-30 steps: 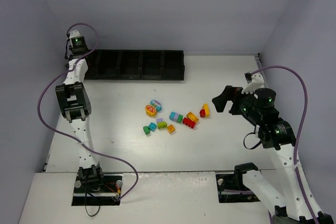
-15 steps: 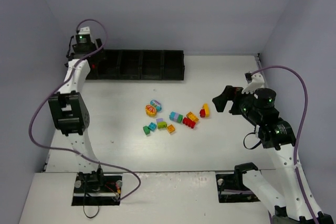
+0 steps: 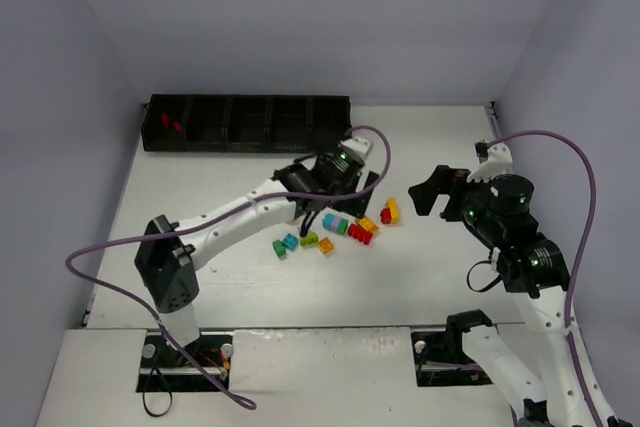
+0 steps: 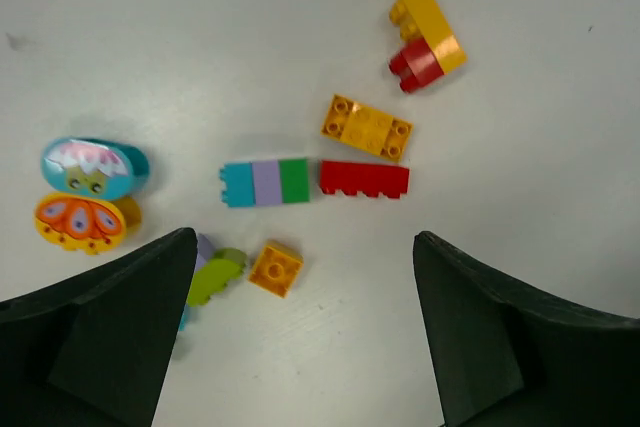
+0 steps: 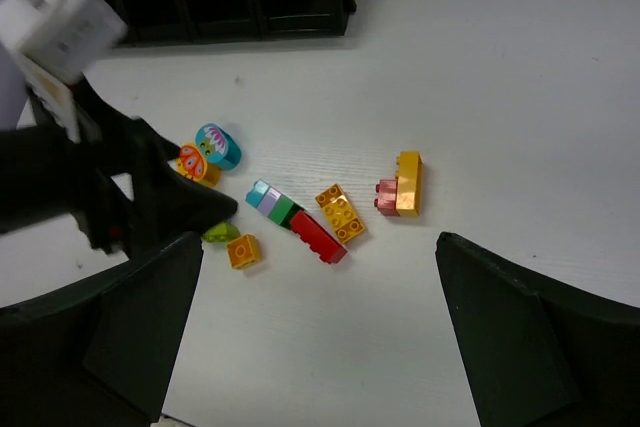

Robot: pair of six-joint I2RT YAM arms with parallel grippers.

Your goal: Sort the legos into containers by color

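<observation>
From above, the left arm point(image 3: 250, 209) hides the round legos point(image 4: 85, 169). The black tray point(image 3: 250, 142) is dark inside, and I can only make out red bits point(image 3: 166, 123) in its left end box. It sits along the far edge of the bench point(image 3: 200, 187). The legos point(image 4: 265, 182) lie mid-bench: red, orange, green, lilac, blue. The left tool point(image 4: 302, 242) hangs over them, spread wide, holding nothing. The right tool point(image 5: 320, 247), near the right edge, gapes empty too.

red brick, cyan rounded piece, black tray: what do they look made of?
Red brick: hard moulded plastic, slightly glossy; crisp studs, uniform colour. Cyan rounded piece: likely the same plastic, with a printed face. Black tray: probably thin rigid plastic with a dull sheen; too dark to be sure.
</observation>
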